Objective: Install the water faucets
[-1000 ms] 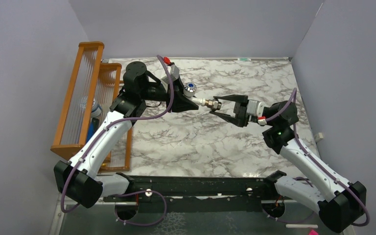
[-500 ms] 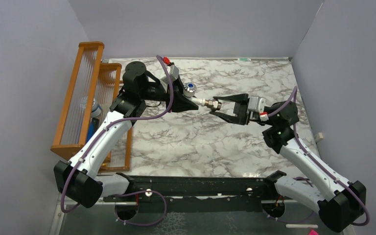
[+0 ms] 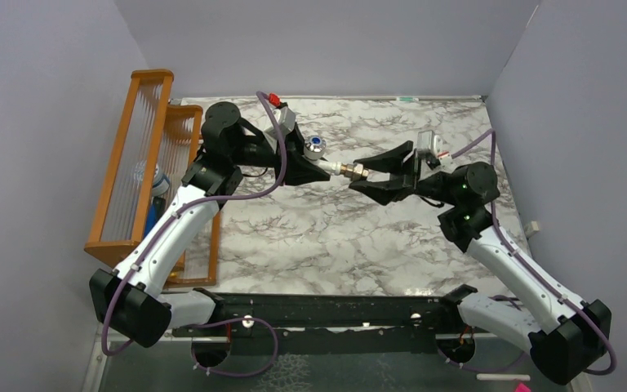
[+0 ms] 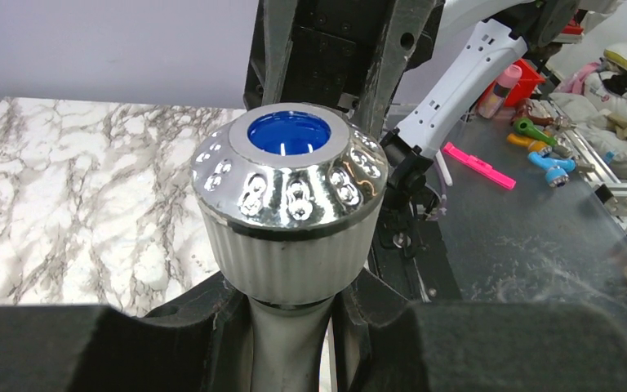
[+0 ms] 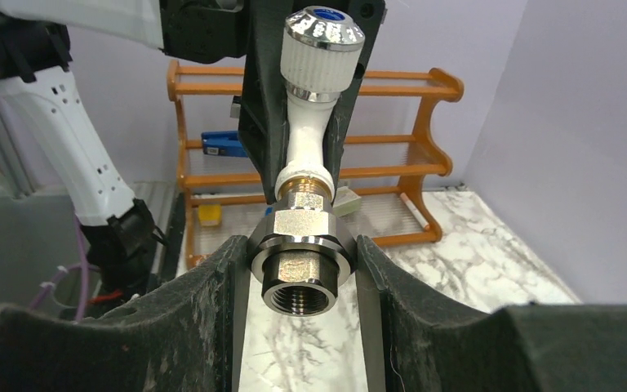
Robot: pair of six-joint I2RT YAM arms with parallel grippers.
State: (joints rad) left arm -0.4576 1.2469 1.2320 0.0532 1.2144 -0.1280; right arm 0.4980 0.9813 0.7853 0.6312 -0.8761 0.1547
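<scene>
- Pinching the metal fitting (image 5: 302,245), the right gripper (image 3: 357,175) is closed on its flanks
- The left gripper (image 3: 320,169) clasps the white tap (image 5: 309,139), aloft toward 12 o'clock of the table (image 3: 335,237)
- Fitting already mated on the thread; tightening likely remains

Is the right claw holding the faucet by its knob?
No, the right claw clamps the metal fitting on the faucet, away from the knob.
</scene>
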